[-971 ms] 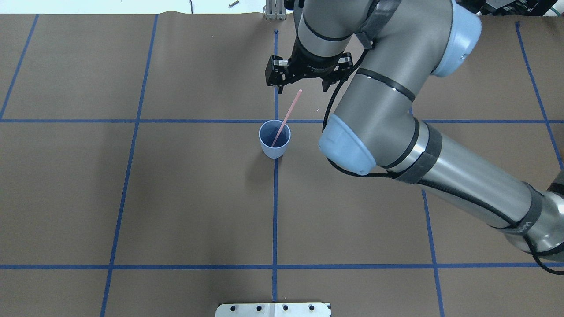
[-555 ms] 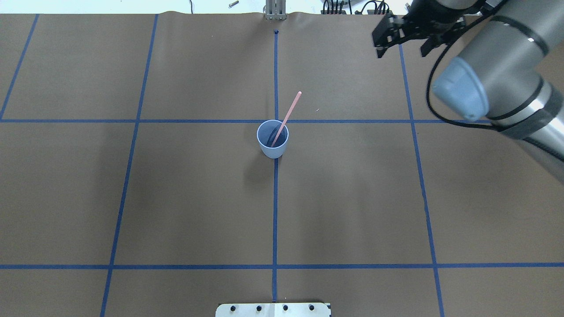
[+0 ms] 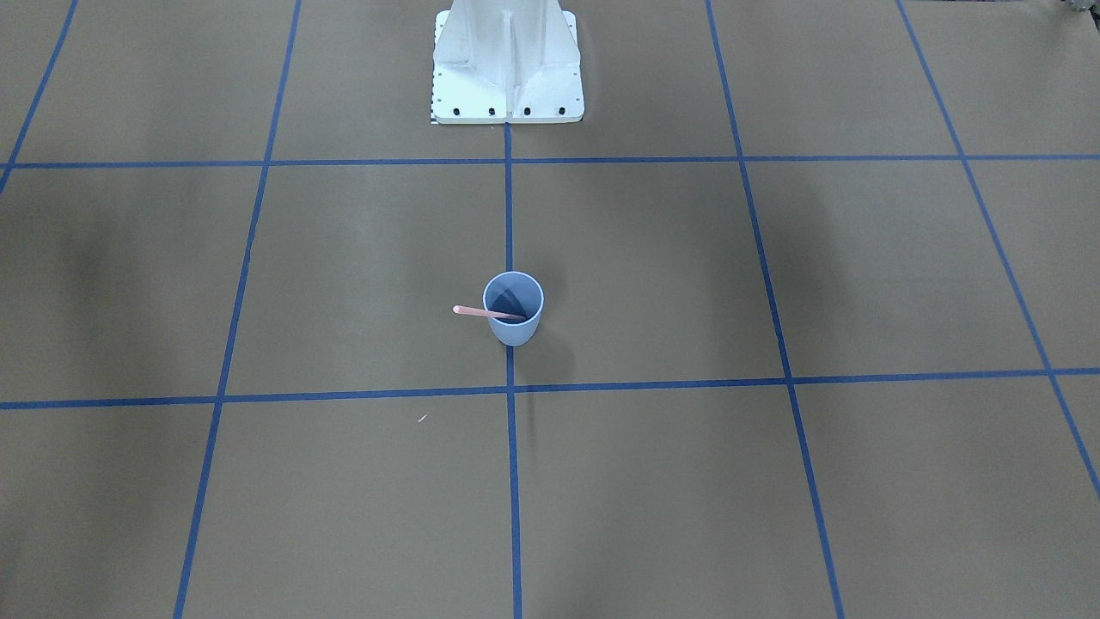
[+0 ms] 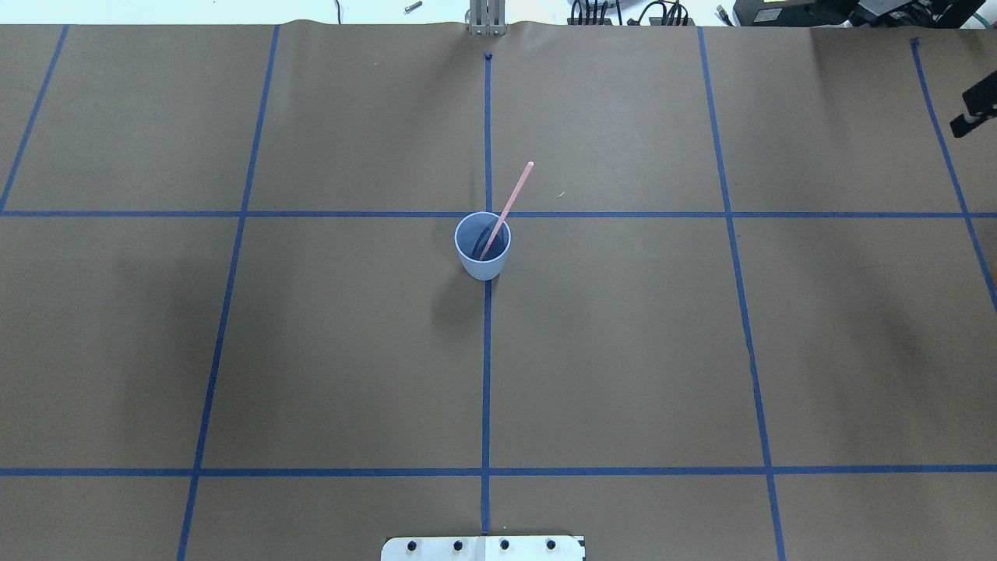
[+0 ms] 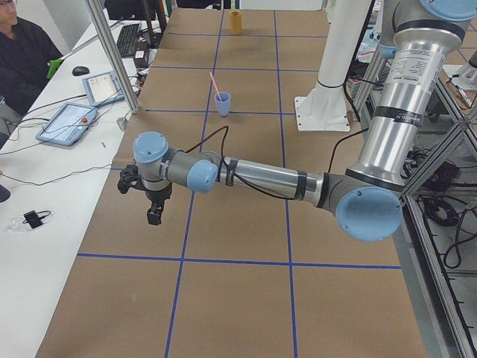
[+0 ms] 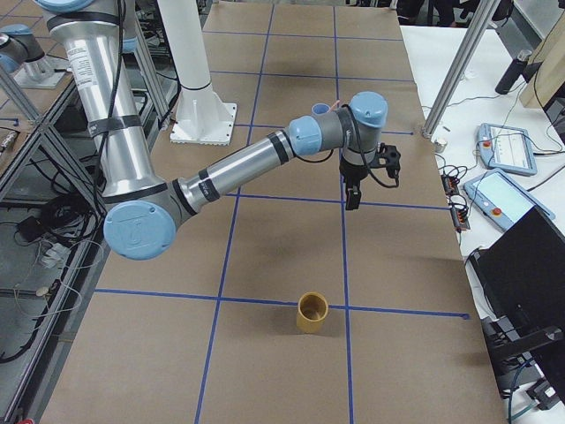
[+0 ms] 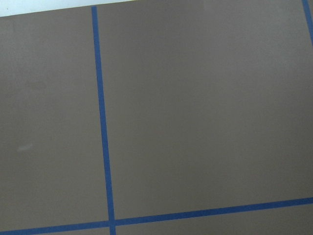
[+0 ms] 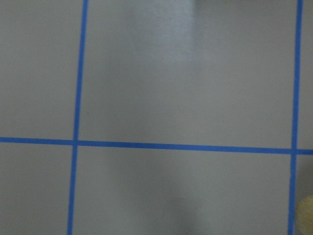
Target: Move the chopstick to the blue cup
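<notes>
The pale blue cup (image 4: 483, 248) stands upright at the table's middle, on the centre tape line. The pink chopstick (image 4: 510, 202) rests in it, leaning out over the far right of the rim. Both also show in the front view, cup (image 3: 513, 322) and chopstick (image 3: 471, 311). No gripper is near them. My right gripper (image 6: 352, 200) hangs over the table far to the cup's right; only a black sliver of it (image 4: 978, 106) shows overhead. My left gripper (image 5: 153, 215) hangs over the table far to the left. Both are wide open.
A yellow cup (image 6: 311, 313) stands at the table's right end, also seen in the left-side view (image 5: 235, 21). The white robot base (image 3: 507, 69) sits on the robot's side of the table. An operator (image 5: 22, 56) sits beside a side desk with tablets (image 5: 71, 121).
My right arm has swung from just beyond the cup far to the right, almost out of the overhead view. The chopstick stays leaning in the cup, which has not moved.
</notes>
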Controlling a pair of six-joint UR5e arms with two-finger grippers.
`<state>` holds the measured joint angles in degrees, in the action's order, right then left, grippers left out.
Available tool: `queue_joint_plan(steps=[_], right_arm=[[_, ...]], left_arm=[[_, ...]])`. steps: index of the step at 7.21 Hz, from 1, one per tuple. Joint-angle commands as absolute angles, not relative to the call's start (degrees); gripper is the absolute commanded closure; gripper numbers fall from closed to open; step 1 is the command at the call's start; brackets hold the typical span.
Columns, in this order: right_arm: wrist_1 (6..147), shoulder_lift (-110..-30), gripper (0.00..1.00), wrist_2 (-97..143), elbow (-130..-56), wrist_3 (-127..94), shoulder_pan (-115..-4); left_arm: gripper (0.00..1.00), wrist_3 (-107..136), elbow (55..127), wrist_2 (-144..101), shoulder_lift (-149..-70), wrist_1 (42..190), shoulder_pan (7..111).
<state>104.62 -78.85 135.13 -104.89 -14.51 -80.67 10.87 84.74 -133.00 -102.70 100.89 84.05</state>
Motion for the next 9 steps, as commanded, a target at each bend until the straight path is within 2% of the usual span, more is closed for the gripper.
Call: queue_joint_plan(steps=[1, 4, 6, 9], right_arm=[[104.4, -84.2, 0.00, 133.7, -101.0, -12.4, -82.7], [87.3, -86.6, 0.00, 133.2, -88.5, -10.6, -82.7], [87.2, -87.4, 0.00, 133.2, -87.4, -8.5, -84.0], [92.9, -86.0, 0.00, 133.2, -89.4, -8.3, -88.1]], left_arm=[[0.01, 10.9, 84.7, -132.9, -96.6, 106.1, 84.0], [0.01, 3.5, 84.9, -133.4, -94.4, 104.1, 86.6], [0.01, 3.2, 85.2, -133.3, -94.4, 101.1, 87.8], [0.01, 3.2, 85.2, -133.2, -94.0, 101.1, 87.8]])
